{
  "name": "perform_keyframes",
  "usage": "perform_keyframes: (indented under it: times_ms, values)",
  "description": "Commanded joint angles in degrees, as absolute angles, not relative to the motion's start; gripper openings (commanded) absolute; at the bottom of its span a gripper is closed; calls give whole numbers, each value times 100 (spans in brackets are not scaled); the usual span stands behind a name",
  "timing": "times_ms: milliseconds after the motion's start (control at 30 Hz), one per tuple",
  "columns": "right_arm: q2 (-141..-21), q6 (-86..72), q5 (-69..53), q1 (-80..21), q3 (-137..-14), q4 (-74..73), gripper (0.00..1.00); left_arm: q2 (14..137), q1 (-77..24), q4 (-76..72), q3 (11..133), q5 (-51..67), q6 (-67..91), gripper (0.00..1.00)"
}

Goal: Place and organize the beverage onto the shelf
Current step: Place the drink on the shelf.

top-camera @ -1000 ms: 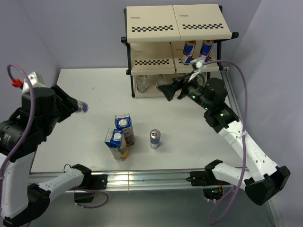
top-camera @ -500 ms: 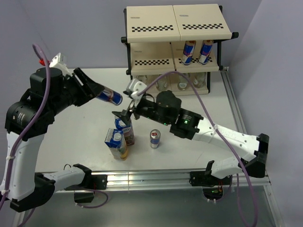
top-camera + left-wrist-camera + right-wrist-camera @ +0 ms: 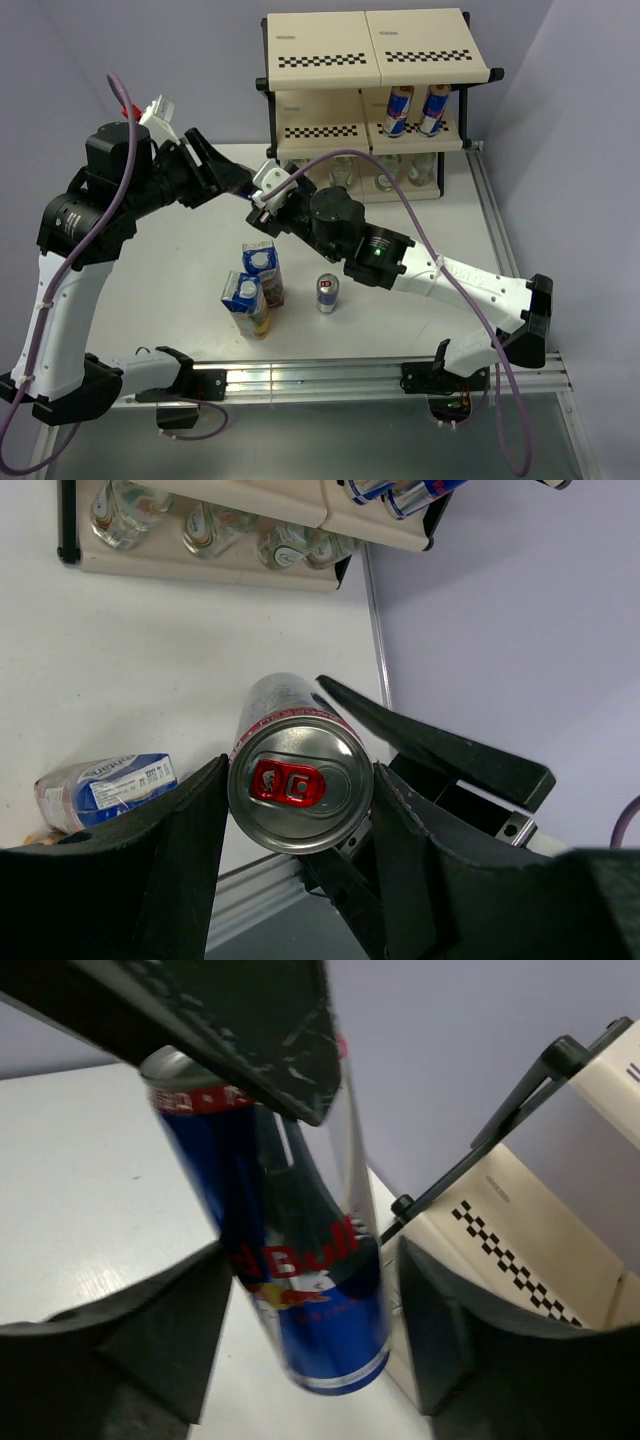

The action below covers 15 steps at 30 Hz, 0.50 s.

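Observation:
A slim blue-and-silver can hangs in mid-air, my left gripper shut on it near its top. My right gripper meets it from the right. In the right wrist view its fingers flank the can's lower half, with a thin gap on the right side. The shelf stands at the back, two cans on its middle tier and several clear bottles on the bottom board. On the table stand two blue-and-white cartons and another can.
A metal rail runs along the table's near edge. Purple cables loop over both arms. The right arm's forearm stretches across the table just behind the standing can. Walls close in on the left, right and back.
My left arm lifted the can up and right. My right arm swung left from the shelf to the can, and its jaws narrowed around it.

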<state>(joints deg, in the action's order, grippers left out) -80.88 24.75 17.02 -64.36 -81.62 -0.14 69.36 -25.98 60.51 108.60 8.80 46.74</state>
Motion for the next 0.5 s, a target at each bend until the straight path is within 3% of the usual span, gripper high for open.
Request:
perform_keyframes:
  times_ms: [0, 133, 367, 433, 467]
  values:
    - [-8174, 2830, 2127, -6442, -8411, 27, 69, 6969, -2619, 5466, 11056, 1038, 4711, 0]
    - [-8288, 2935, 2223, -6469, -8499, -158, 60, 7084, -2610, 5634, 11162, 967, 4650, 0]
    - [-8323, 2962, 2022, -6486, -8499, -61, 61, 7119, -2610, 5467, 11180, 1195, 4658, 0]
    - [-8358, 2979, 1960, -6486, -8595, -114, 54, 7128, -2610, 5423, 11206, 1265, 4658, 0]
    - [-8411, 2979, 1951, -6486, -8700, -175, 40, 7137, -2610, 5405, 11215, 1300, 4667, 0]
